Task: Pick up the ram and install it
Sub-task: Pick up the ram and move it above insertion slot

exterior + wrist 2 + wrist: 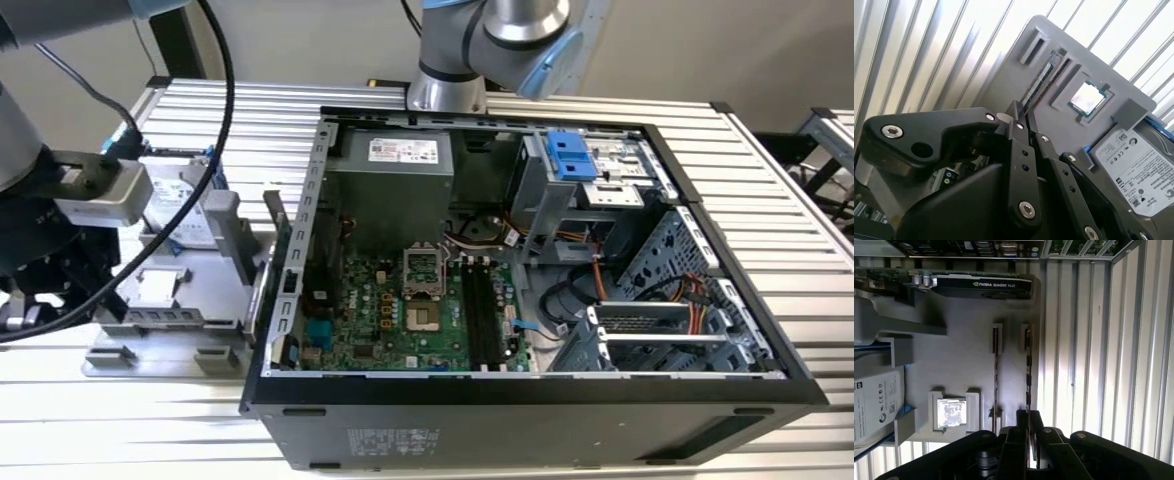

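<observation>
The ram [1028,370] is held on its long edge above the grey tray [964,340]. It is the stick nearer the tray's outer rim and the ribbed surface [1104,365], with a second stick [995,370] in the parallel slot beside it. In the exterior view the tray [160,300] lies at the left of the frame, beside the open computer case [534,400].

The end effector [1028,416] is set narrow, its slim gap lined up on the ram's near end. The jaws are closed on the board and hold it.

The ram looks light, thin and stiff, but probably fragile. It would bend or crack under a sideways load, and its chips should not be scraped. The flat faces near the top edge seem the safest hold, square to the board, with the contact edge left free.

The ram's lower edge is clear of the slot, but its contacts and notch are hidden. In the second wrist view the ram [1040,81] runs away from the end effector [1023,114], which covers its near end. The far end is hard to make out.
</observation>
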You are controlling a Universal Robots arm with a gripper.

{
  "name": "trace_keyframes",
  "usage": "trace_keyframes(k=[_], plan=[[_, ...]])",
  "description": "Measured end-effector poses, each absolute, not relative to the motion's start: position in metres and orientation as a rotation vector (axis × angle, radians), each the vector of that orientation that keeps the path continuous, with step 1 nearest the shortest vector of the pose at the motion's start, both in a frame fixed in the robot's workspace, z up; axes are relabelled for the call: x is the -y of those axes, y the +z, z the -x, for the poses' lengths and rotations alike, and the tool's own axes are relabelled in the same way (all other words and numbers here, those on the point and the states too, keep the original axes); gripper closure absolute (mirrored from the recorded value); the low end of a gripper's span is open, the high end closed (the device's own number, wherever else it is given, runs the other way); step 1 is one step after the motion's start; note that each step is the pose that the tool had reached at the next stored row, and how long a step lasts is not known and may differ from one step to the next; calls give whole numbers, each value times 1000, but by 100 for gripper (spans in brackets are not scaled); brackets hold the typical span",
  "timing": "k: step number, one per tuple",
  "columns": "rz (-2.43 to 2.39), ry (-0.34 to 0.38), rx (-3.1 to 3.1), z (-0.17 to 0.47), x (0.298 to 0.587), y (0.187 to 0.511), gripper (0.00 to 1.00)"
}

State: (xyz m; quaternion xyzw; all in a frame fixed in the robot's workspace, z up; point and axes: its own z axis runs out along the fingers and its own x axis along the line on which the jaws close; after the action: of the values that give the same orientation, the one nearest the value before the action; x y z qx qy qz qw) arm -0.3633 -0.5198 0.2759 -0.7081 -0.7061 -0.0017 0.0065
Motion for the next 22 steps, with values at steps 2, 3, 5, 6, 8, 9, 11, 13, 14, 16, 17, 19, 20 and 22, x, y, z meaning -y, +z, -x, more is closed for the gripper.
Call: trace_keyframes(k=[2,3,5,6,8,9,11,13,14,16,17,19,20,22], plan=[[2215,-5,2209,363,520,279,100],[2215,-6,2209,363,520,281,100],[2215,-5,2209,363,520,284,100],[2215,-6,2209,363,520,286,100],[2215,-6,2209,363,520,289,100],[2215,-5,2209,363,520,291,100],[2215,-5,2209,363,520,294,100],[2215,-6,2209,363,520,297,100],[2215,-6,2209,363,520,299,100],[2215,-5,2209,363,520,302,100],[2215,-5,2209,363,520,304,100],[2215,-5,2209,363,520,308,100],[2215,-6,2209,363,520,309,100],[2215,-5,2209,363,520,313,100]])
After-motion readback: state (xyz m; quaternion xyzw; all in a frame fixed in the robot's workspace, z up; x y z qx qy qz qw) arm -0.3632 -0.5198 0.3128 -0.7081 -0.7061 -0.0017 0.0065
